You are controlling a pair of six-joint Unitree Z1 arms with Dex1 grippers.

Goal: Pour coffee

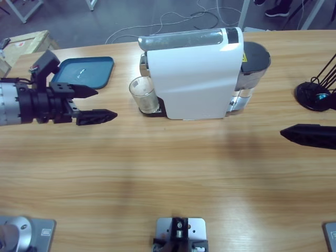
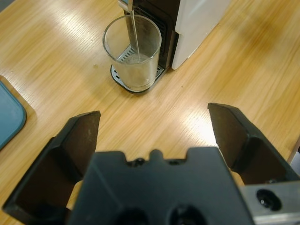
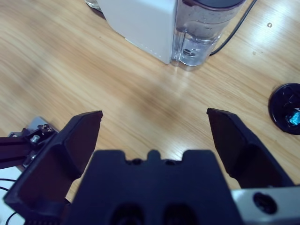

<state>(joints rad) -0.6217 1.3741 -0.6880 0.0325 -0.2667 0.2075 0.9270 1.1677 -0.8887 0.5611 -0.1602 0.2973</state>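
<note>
Both grippers, left (image 1: 97, 103) and right (image 3: 154, 126), gape wide, holding nothing. Coffee (image 2: 136, 35) streams into the glass tumbler (image 1: 143, 94) under the white coffee machine (image 1: 194, 73), near the left gripper.

A thin stream of coffee (image 2: 134, 33) falls into the glass (image 2: 132, 51) beyond the left gripper's (image 2: 154, 136) spread fingers (image 2: 79, 136).
</note>
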